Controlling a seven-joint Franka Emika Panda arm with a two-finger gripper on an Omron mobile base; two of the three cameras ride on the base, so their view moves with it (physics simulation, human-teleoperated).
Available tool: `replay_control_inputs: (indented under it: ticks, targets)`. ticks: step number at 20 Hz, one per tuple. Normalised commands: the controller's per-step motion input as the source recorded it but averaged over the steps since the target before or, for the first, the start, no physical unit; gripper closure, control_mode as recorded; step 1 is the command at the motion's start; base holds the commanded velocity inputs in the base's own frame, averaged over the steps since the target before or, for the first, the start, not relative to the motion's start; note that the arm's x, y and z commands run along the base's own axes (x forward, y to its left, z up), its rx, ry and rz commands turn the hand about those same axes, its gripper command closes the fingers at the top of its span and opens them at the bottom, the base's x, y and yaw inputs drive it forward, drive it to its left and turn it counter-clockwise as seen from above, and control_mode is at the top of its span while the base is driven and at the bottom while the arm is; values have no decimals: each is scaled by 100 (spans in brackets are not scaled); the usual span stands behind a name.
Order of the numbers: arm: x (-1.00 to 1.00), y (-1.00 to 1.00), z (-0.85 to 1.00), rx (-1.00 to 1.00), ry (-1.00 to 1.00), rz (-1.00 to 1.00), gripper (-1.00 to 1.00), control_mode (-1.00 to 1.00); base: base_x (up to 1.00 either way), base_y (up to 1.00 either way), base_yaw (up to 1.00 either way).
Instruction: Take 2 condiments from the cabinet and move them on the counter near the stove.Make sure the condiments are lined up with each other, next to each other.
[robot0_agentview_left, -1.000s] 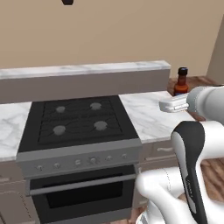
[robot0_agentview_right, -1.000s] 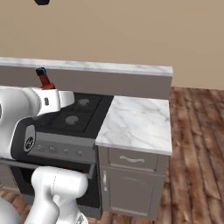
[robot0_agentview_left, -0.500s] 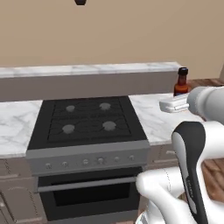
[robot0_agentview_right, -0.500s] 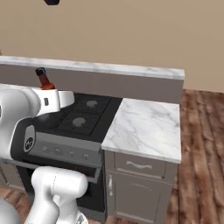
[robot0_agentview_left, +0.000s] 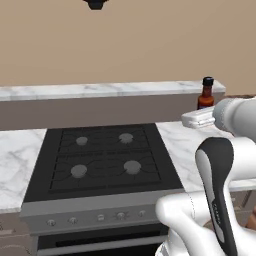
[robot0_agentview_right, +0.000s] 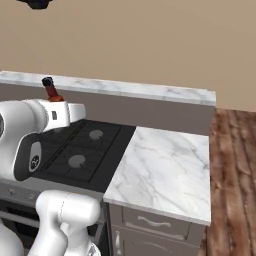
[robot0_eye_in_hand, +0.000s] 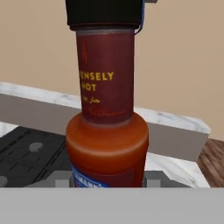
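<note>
Over the right edge of the stove (robot0_agentview_left: 105, 160), the hand (robot0_eye_in_hand: 109, 181) is clenched on the sauce bottle (robot0_eye_in_hand: 107, 109), holding it upright above the surface. Seen from the hand, the bottle has a dark cap, a dark red neck label with yellow lettering, an orange-red body and a blue label at its base, where the grey fingers (robot0_eye_in_hand: 154, 179) press on both sides. From the left base view the bottle (robot0_agentview_left: 206, 94) rises behind the white arm, its dark cap and reddish neck standing mostly against the marble-capped ledge. From the right base view the bottle (robot0_agentview_right: 50, 90) leans a little toward the left of that picture.

The stove is black, with four round grey burners under thin grates and a grey steel front carrying a row of knobs (robot0_agentview_left: 100, 218). White marble tabletop (robot0_agentview_right: 165, 170) with grey veins lies on either side of it, a wide stretch on the right and a shorter one on the left (robot0_agentview_left: 17, 160). Behind runs a raised grey-brown ledge (robot0_agentview_left: 110, 107) capped with the same marble. Under the right stretch sits a grey-brown drawer (robot0_agentview_right: 155, 222) with a curved silver handle. Brown wood plank floor (robot0_agentview_right: 232, 150) shows at the far right. A small dark fitting (robot0_agentview_left: 95, 4) hangs at the top edge.
</note>
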Motion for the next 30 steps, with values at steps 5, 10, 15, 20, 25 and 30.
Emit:
replay_control_inputs:
  ticks: [5,10,15,20,25,30]
  targets:
    - [0,0,0,0,0,0,100,100,24,22,0]
    - [0,0,0,0,0,0,100,100,2,0,0]
    - [0,0,0,0,0,0,100,100,9,0,1]
    - [26,-33,-30,6,14,15,100,-100,12,-11,5]
    - [55,-79,-68,13,23,38,100,-100,0,0,0]
    - [57,-72,-84,11,23,42,100,-100,0,0,0]
